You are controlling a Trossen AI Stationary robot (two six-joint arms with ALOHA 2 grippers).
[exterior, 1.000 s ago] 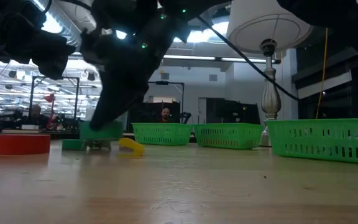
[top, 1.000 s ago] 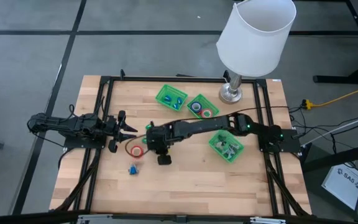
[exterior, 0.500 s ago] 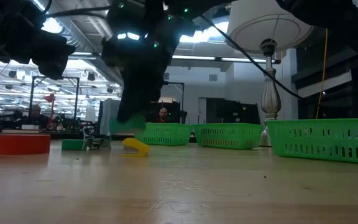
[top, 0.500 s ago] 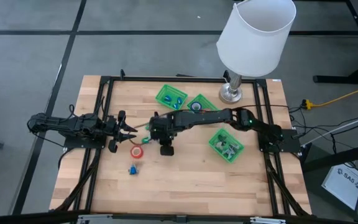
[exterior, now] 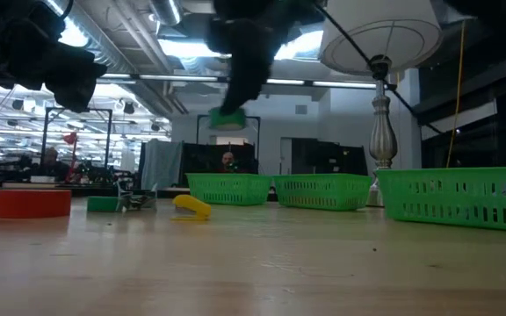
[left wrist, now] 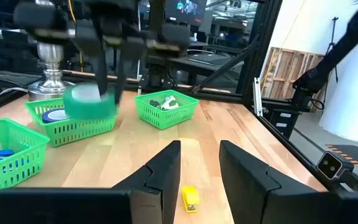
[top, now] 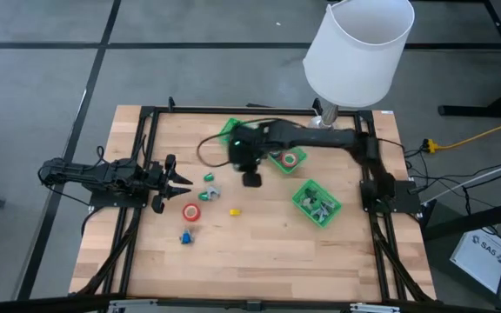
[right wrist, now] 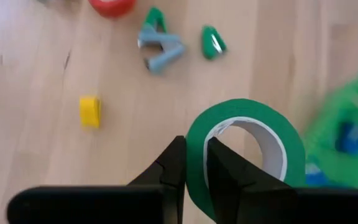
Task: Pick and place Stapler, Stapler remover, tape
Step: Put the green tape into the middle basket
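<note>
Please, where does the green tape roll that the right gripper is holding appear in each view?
High: hidden under the right gripper.
Low: green tape roll up in the air.
Left wrist: above a tray.
Right wrist: pinched at its rim.
Shared landmark: yellow stapler.

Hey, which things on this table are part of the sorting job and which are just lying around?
Job: green tape in the right gripper, red tape, yellow stapler, green staple remover, grey staple remover, green trays.
Lying about: lamp, yellow cable.
</note>
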